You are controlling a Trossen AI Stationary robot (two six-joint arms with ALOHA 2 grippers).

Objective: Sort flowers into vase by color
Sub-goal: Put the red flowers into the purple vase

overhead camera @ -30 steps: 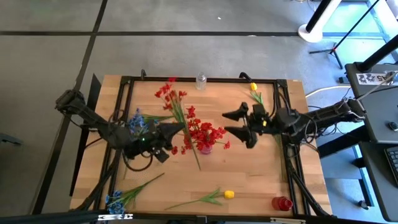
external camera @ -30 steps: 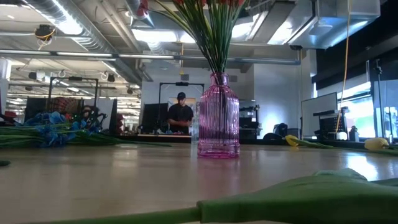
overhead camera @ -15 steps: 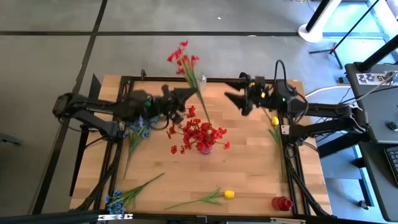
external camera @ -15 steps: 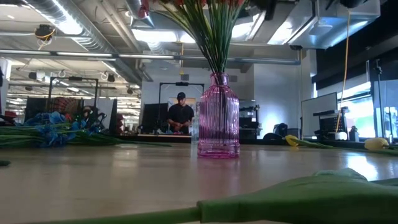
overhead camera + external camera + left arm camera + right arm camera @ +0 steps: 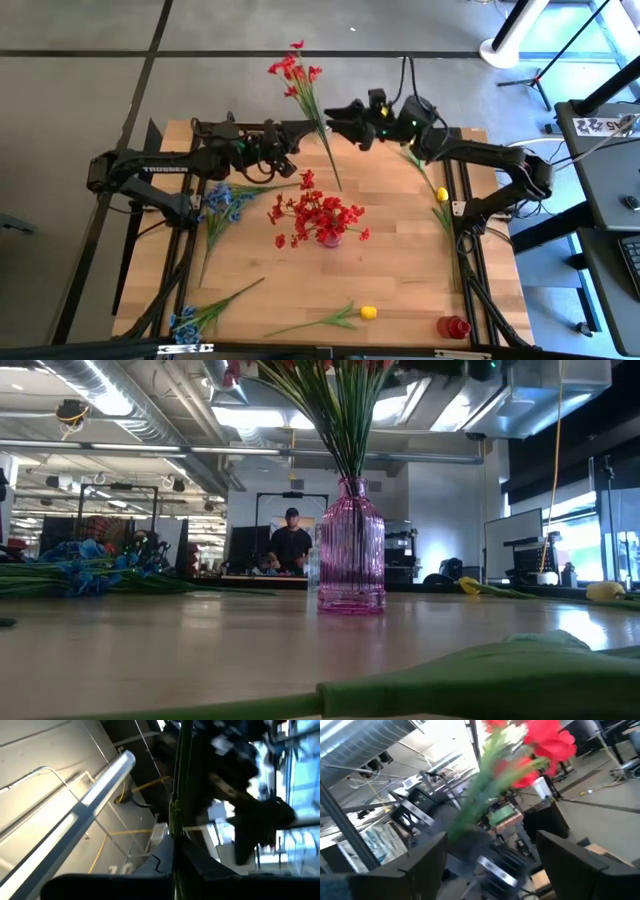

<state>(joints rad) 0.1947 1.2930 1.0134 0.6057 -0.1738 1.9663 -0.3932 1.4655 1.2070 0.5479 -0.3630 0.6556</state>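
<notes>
The left gripper (image 5: 303, 128) is clamped on a red spray's (image 5: 297, 72) stem near the table's (image 5: 400, 270) far edge — blossoms past that edge. The right gripper (image 5: 338, 116) faces it just beside the stem, jaws wide, holding nothing. The vase (image 5: 328, 238) sits mid-table.

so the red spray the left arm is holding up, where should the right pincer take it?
On the bare green stem, not the blossoms. The left pincer is shut on the red spray at mid-stem; the stem's lower end hangs free over the table. The open right pincer faces it from the opposite side, so probably close across the stem right beside the left's grip, from the right.
</notes>
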